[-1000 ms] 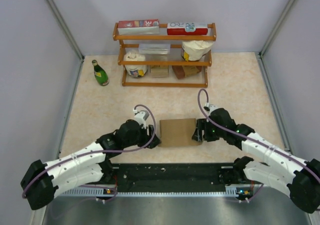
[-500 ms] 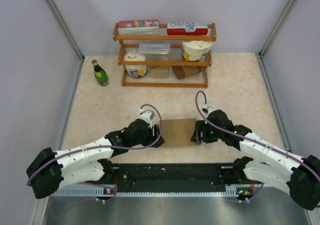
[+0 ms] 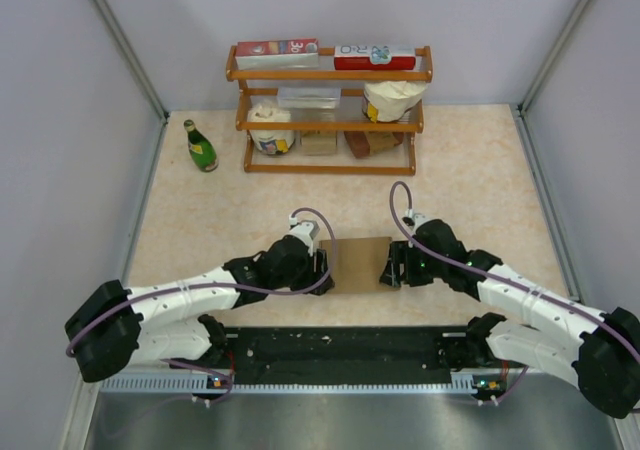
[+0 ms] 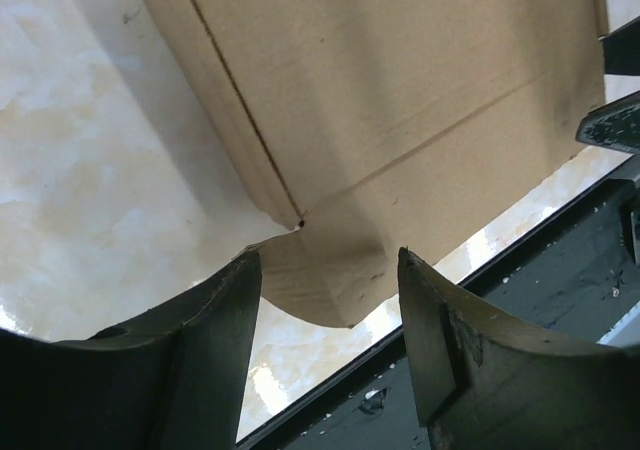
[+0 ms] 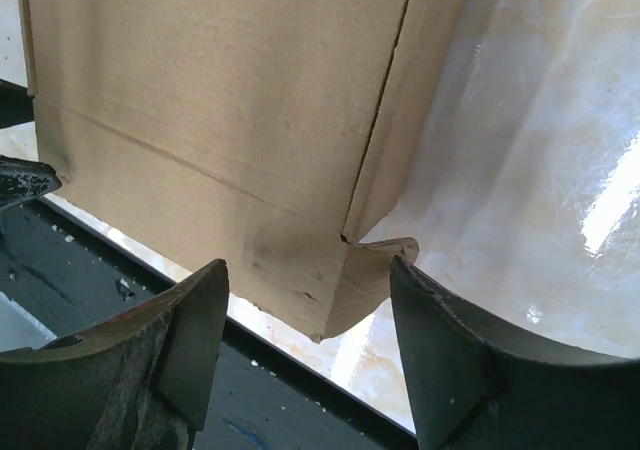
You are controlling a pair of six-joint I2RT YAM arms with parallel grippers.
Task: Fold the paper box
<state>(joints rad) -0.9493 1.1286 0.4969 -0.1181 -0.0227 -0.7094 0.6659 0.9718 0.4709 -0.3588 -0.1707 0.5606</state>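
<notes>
While both pairs of fingers stand apart, clamping nothing, the left end effector [image 4: 328, 270] brackets the near-left corner of the box [image 3: 356, 262] and the right end effector [image 5: 308, 275] its near-right corner. It lies flat on the surface [image 3: 470, 170], between them.

Printed cartons [image 3: 277, 48] atop shelf [image 3: 330, 74]: lettering too small to read.
</notes>
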